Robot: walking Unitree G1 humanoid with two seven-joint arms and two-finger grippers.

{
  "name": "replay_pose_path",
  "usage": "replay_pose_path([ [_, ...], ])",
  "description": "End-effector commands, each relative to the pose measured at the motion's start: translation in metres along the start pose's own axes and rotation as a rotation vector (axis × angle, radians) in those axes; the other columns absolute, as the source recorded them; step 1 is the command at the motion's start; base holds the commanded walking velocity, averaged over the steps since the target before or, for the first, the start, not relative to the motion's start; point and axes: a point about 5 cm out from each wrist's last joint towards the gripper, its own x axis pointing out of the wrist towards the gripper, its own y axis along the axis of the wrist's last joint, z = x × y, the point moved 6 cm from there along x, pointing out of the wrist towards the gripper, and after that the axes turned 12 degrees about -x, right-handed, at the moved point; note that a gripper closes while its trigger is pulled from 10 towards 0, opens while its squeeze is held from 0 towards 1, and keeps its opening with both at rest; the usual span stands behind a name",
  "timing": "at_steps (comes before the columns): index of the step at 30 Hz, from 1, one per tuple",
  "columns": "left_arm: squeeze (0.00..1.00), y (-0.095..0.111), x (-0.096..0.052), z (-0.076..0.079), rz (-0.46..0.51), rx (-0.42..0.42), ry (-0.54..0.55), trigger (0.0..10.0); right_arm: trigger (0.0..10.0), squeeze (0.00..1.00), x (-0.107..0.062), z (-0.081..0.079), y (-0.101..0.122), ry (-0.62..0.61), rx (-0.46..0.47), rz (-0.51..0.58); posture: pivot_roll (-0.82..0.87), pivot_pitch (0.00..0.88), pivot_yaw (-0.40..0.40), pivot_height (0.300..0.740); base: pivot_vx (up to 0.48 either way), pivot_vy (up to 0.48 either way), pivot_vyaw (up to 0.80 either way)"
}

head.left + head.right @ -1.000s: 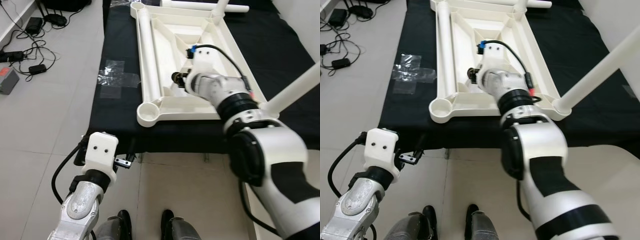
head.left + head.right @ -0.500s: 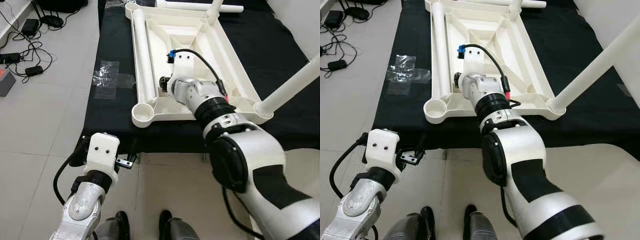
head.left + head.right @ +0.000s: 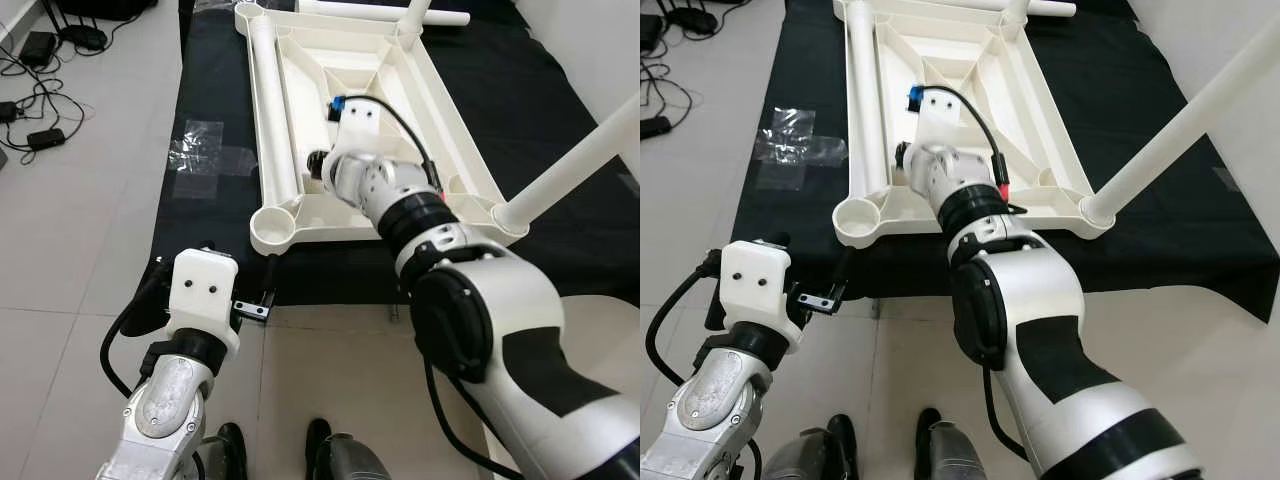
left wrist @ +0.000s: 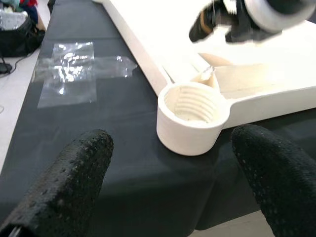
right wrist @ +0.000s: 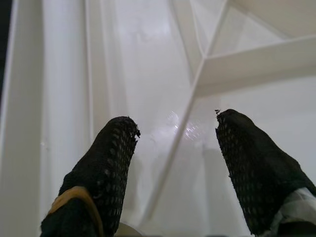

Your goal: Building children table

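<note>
A: Hovering at seven o'clock, the left gripper (image 4: 168,197) gapes empty before the unfilled corner socket (image 3: 272,225).

B: The right gripper (image 5: 173,173), fingers parted, holds nothing over the upturned tabletop (image 3: 350,60). Two legs (image 3: 575,170) fitted at one and three o'clock; others remain, I judge.

Smooth white plastic with a faint sheen on the upturned ribbed tabletop (image 3: 370,75) and its round threaded corner socket (image 4: 193,116). Matt black cloth over the surface (image 3: 215,215), with a crinkled, glossy clear plastic sheet (image 4: 74,66) on it. Rough, dimpled black rubbery fingertips (image 5: 111,158) on the right hand (image 5: 175,168); pale glossy floor tiles (image 3: 80,250).
</note>
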Motion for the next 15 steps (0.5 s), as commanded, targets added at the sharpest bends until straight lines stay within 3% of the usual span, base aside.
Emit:
replay_pose_path([
  [1, 0.0, 0.0, -0.005, 0.003, -0.007, -0.011, 0.004, 10.0, 10.0, 0.0, -0.001, -0.002, 0.003, 0.003, 0.023, 0.005, 0.02, 0.334, -0.236, 0.74, 0.0, 0.0, 0.0],
  [8, 0.0, -0.003, -0.012, 0.006, -0.026, -0.024, 0.013, 10.0, 10.0, 0.0, -0.001, -0.008, 0.001, 0.005, 0.0, 0.01, 0.02, 0.357, -0.256, 0.74, 0.0, 0.0, 0.0],
  [15, 0.0, 0.0, -0.018, 0.003, -0.039, -0.024, 0.039, 10.0, 10.0, 0.0, 0.005, -0.006, -0.029, -0.02, -0.046, -0.059, 0.01, 0.381, -0.27, 0.74, 0.0, 0.0, 0.0],
])
